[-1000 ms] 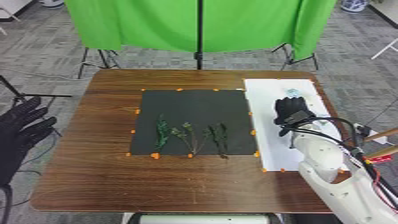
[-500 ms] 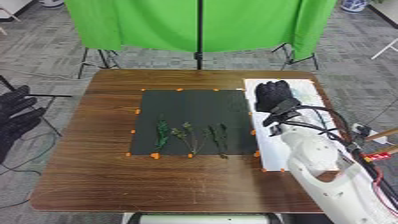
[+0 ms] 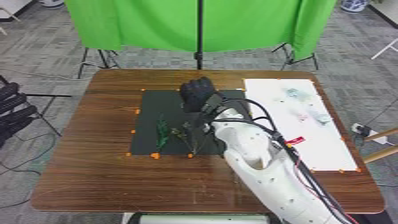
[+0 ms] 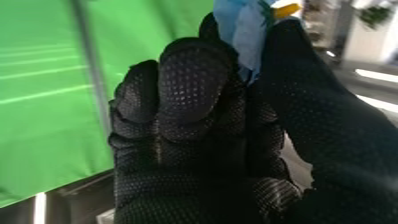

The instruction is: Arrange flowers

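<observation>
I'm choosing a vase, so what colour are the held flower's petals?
The petals are light blue, clearest in the right wrist view.

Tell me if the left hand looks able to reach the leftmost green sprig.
Probably yes: nothing stands between the left hand, beside the table, and the leftmost green sprig; the right arm crosses the black mat farther right.
</observation>
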Robot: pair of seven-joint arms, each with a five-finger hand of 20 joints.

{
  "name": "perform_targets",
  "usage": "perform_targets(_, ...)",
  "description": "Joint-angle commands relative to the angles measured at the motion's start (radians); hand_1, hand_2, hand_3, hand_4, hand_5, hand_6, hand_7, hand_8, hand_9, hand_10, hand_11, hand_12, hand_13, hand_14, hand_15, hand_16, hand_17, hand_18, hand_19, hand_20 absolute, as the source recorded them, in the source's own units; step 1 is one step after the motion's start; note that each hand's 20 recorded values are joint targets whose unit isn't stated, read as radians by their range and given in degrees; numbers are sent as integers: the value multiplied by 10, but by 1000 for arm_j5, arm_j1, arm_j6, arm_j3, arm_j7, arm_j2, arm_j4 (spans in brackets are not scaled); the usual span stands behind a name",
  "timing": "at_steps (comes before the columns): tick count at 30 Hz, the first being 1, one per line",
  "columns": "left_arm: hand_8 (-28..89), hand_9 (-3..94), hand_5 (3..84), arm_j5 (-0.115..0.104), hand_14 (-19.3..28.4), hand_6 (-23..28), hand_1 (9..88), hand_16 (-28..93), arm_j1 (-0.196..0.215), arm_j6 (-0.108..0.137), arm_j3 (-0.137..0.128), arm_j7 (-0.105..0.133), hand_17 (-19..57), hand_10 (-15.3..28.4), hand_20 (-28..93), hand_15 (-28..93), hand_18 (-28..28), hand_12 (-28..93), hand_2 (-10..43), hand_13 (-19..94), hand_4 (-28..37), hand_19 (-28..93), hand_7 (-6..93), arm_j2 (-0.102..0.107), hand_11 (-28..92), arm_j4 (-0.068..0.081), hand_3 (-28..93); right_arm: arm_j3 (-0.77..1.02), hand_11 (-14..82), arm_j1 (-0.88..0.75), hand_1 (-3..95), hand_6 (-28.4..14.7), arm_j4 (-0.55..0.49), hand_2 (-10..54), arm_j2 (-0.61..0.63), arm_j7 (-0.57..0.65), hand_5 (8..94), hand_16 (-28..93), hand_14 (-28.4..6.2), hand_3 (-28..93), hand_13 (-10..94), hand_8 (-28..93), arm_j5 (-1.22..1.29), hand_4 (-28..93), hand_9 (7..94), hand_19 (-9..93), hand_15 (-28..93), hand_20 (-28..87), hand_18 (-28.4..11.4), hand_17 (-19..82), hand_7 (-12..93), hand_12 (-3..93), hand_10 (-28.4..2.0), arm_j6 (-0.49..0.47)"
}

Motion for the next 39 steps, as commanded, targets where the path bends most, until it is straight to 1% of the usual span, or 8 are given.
perform_targets(1, -112, 234, 292, -8, 137, 6, 243, 8, -61, -5, 74, -54, -100, 101, 60, 296, 233, 153, -58, 213, -280, 447, 227, 50, 208, 44, 694, -133, 234, -4, 515, -3, -16, -95, -136, -58, 726, 434, 31, 823, 801, -163, -60, -283, 840, 780, 515, 462, -165, 336, 521, 510, -34, -50)
perform_targets(10, -112, 233, 291, 3, 137, 6, 242, 10, -88, -18, 121, -78, -100, 100, 60, 293, 233, 154, -58, 211, -279, 447, 227, 62, 207, 53, 695, -204, 231, 15, 516, 1, 56, -95, -158, -50, 721, 433, 26, 816, 795, -169, -109, -283, 837, 778, 518, 462, -164, 329, 523, 504, -31, -64)
perform_targets(18, -112, 232, 291, 1, 137, 5, 242, 11, -102, -23, 141, -81, -101, 100, 59, 293, 233, 154, -59, 211, -280, 447, 226, 71, 205, 61, 695, -256, 231, 45, 517, 6, 150, -95, -172, -6, 719, 430, 23, 810, 788, -172, -172, -283, 838, 779, 525, 464, -167, 324, 526, 498, -27, 33)
perform_targets(26, -112, 232, 290, 8, 137, 5, 243, 11, -142, -41, 166, -110, -101, 100, 60, 295, 233, 155, -57, 211, -280, 447, 227, 92, 205, 74, 693, -266, 231, 48, 510, 10, 166, -95, -182, 52, 703, 426, 18, 809, 775, -152, -206, -283, 831, 783, 538, 469, -169, 315, 538, 500, -19, -18)
perform_targets(28, -112, 232, 290, 9, 137, 5, 242, 11, -141, -42, 166, -109, -101, 101, 59, 295, 233, 155, -57, 211, -280, 447, 227, 90, 205, 74, 693, -264, 245, 48, 493, 9, 147, -95, -189, 80, 665, 414, 13, 805, 742, -141, -247, -283, 795, 786, 565, 473, -170, 305, 534, 491, -22, -125)
perform_targets(32, -112, 232, 290, 10, 138, 6, 242, 10, -145, -42, 167, -109, -101, 101, 59, 295, 233, 155, -57, 211, -280, 446, 226, 93, 204, 76, 693, -257, 278, 56, 433, 9, 150, -95, -191, 106, 602, 341, -13, 794, 674, -140, -236, -283, 713, 793, 643, 482, -176, 278, 466, 462, -34, -157)
perform_targets(35, -112, 232, 291, 10, 138, 6, 242, 10, -142, -39, 164, -105, -101, 100, 60, 295, 233, 155, -58, 211, -279, 446, 226, 90, 204, 74, 694, -248, 412, 55, 374, 8, 138, -95, -192, 109, 548, 262, -39, 825, 606, -228, -233, -283, 603, 804, 714, 496, -180, 249, 384, 353, -69, -197)
perform_targets(39, -113, 233, 291, 15, 138, 5, 242, 10, -124, -37, 156, -90, -102, 101, 60, 295, 233, 155, -58, 211, -281, 446, 227, 75, 205, 64, 695, -239, 486, 53, 321, -4, 93, -95, -185, 134, 515, 247, -43, 872, 588, -229, -192, -283, 558, 807, 728, 499, -183, 237, 376, 284, -95, -229)
